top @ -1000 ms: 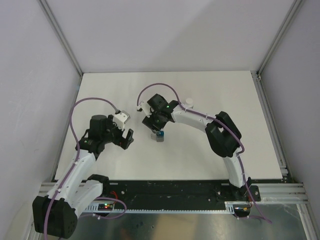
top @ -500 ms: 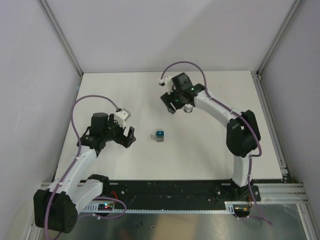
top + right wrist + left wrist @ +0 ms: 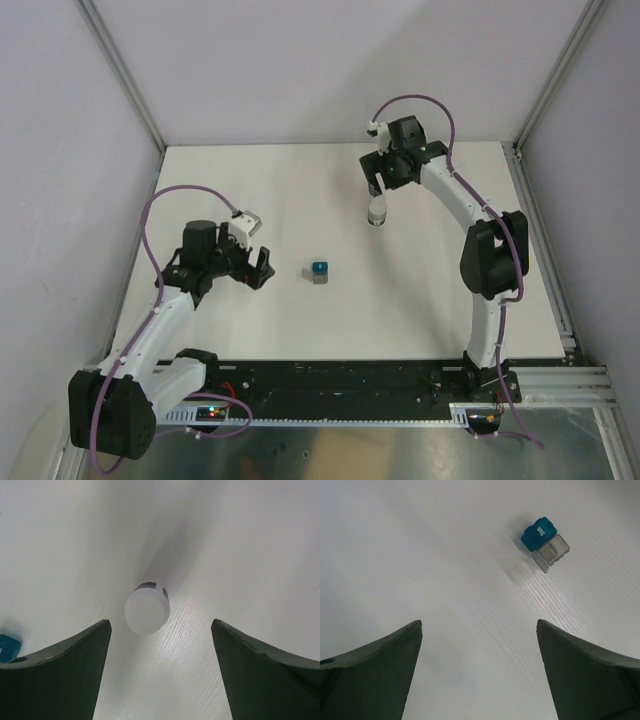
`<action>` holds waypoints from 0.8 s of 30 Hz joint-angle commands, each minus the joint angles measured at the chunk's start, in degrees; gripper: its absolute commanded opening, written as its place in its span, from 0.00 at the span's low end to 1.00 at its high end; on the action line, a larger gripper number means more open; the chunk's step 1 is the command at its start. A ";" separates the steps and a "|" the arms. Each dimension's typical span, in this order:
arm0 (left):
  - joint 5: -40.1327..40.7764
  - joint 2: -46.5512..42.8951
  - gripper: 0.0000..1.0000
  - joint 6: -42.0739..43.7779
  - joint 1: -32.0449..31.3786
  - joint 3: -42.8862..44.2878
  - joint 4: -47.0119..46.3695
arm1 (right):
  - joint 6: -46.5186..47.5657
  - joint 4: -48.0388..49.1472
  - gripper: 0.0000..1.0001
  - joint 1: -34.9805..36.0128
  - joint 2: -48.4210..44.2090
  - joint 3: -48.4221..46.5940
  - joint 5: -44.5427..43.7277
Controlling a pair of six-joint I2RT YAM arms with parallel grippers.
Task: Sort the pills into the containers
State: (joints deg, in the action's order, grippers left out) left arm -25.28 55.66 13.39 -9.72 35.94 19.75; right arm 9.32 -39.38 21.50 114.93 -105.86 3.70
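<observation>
The containers (image 3: 317,270), a tiny joined teal and grey pair, sit near the table's middle. In the left wrist view the teal compartment (image 3: 539,532) has its lid shut and the grey one (image 3: 551,552) looks open. My left gripper (image 3: 258,268) is open just left of them, with only bare table between its fingers (image 3: 395,665). My right gripper (image 3: 377,185) is open at the back, hovering over a small white capped bottle (image 3: 376,212), which lies just beyond its fingertips (image 3: 147,610). No pills show in any view.
White table (image 3: 450,300) enclosed by grey walls on three sides, with metal rails along the right and near edges. A corner of the teal compartment (image 3: 7,645) shows at the left edge of the right wrist view.
My right arm has swung away from the containers to the back right, above the white bottle, and its jaws have spread wider. The left arm has hardly moved.
</observation>
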 commanded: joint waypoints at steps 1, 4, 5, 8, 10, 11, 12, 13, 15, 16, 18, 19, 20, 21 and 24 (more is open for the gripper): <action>-1.74 0.54 1.00 -1.01 0.48 2.54 -2.11 | -2.06 -2.46 0.89 -1.08 2.99 -3.25 2.93; -1.89 0.85 1.00 -1.08 0.48 2.69 -2.15 | -2.36 -2.57 0.92 -1.26 4.26 -3.39 4.00; -1.97 0.98 1.00 -1.17 0.44 2.75 -2.16 | -2.46 -2.65 0.92 -1.27 4.83 -3.43 4.28; -2.11 1.09 1.00 -1.27 0.41 2.83 -2.25 | -2.78 -2.86 0.94 -1.30 6.42 -3.72 4.93; -2.07 1.05 1.00 -1.28 0.42 2.82 -2.19 | -2.81 -3.00 0.94 -1.29 7.69 -4.26 5.13; -2.06 1.04 1.00 -1.31 0.46 2.77 -2.18 | -2.81 -3.13 0.94 -1.28 8.47 -4.48 5.24; -2.06 0.99 1.00 -1.29 0.47 2.71 -2.17 | -2.86 -3.32 0.94 -1.33 9.04 -4.86 5.25; -2.06 1.01 1.00 -1.27 0.44 2.67 -2.17 | -2.84 -3.46 0.93 -1.35 9.85 -5.17 5.26; -2.06 1.00 1.00 -1.26 0.47 2.58 -2.17 | -2.82 -3.68 0.92 -1.36 11.18 -5.83 5.48; -2.10 1.02 1.00 -1.22 0.48 2.52 -2.17 | -2.86 -3.77 0.91 -1.37 11.89 -6.19 5.59; -2.09 0.98 1.00 -1.16 0.49 2.48 -2.17 | -2.92 -4.22 0.88 -1.37 13.01 -6.96 5.80; -2.07 0.96 1.00 -1.12 0.49 2.47 -2.17 | -2.91 -4.48 0.87 -1.37 13.46 -7.37 5.88; -2.06 0.95 1.00 -1.10 0.44 2.51 -2.17 | -2.86 -4.70 0.85 -1.37 13.86 -7.75 5.92; -2.06 0.90 1.00 -1.05 0.38 2.53 -2.21 | -2.84 -4.81 0.83 -1.37 14.15 -7.94 5.99; -2.17 0.96 1.00 -0.92 0.41 2.78 -2.21 | -2.76 -5.00 0.76 -1.47 14.43 -8.04 6.11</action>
State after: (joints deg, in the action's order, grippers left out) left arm -26.13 56.73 12.93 -9.72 36.14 19.38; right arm 7.07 -43.51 20.12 129.03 -110.72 8.71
